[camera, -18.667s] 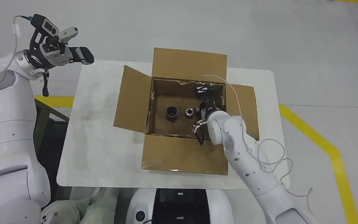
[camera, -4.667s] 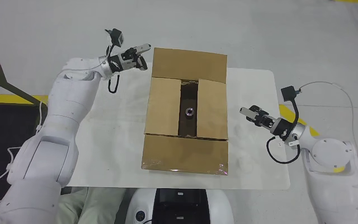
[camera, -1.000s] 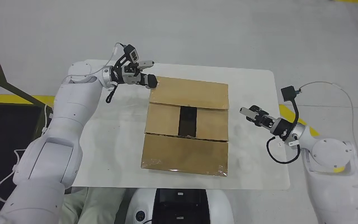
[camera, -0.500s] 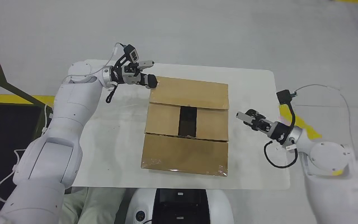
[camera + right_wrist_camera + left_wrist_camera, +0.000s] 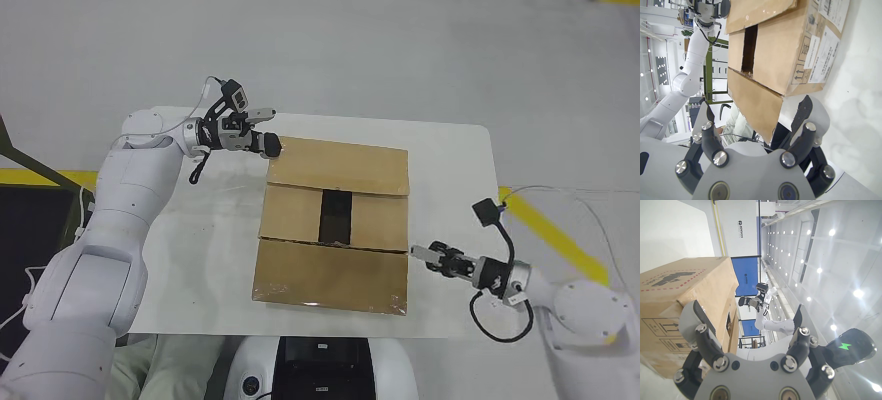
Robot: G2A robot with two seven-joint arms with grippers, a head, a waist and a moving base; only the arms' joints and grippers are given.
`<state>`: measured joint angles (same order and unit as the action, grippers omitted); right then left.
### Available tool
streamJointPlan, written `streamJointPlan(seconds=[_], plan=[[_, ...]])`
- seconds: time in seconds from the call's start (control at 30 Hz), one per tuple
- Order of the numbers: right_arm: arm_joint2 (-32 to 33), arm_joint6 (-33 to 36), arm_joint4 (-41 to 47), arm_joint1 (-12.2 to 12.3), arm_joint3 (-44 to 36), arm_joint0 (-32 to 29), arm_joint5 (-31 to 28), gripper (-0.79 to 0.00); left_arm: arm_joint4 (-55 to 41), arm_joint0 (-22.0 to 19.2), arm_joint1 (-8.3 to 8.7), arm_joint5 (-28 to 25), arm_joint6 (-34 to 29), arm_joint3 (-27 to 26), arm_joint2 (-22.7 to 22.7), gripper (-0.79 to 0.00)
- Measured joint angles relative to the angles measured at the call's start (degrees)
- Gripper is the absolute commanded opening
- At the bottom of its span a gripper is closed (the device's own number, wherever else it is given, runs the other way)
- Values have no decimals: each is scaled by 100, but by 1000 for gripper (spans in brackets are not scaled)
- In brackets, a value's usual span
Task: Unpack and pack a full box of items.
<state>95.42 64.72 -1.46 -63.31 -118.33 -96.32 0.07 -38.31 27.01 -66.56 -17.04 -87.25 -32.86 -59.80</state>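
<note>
The box (image 5: 335,225) sits in the middle of the table (image 5: 190,260), and I judge its flaps light but stiff, best pinched by an edge, with my left gripper (image 5: 268,143) and right gripper (image 5: 425,252) both spread at its corners.

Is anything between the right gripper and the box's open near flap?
Nothing visible stands in the way. The right gripper, fingers open, sits right at the right edge of the near flap, and the wrist view shows no object between them.
</note>
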Motion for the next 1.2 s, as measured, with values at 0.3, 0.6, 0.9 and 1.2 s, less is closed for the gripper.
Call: streamJointPlan(seconds=[0.3,0.6,0.9,1.2], plan=[[-281,203,316,38,-54,-460,-95,0,0,0,0,0,0,0,0,0],[-572,478,738,82,10,-534,-98,0,0,0,0,0,0,0,0,0],[-931,546,1142,109,242,-398,-149,0,0,0,0,0,0,0,0,0],[-888,693,2041,144,495,-251,-284,0,0,0,0,0,0,0,0,0]])
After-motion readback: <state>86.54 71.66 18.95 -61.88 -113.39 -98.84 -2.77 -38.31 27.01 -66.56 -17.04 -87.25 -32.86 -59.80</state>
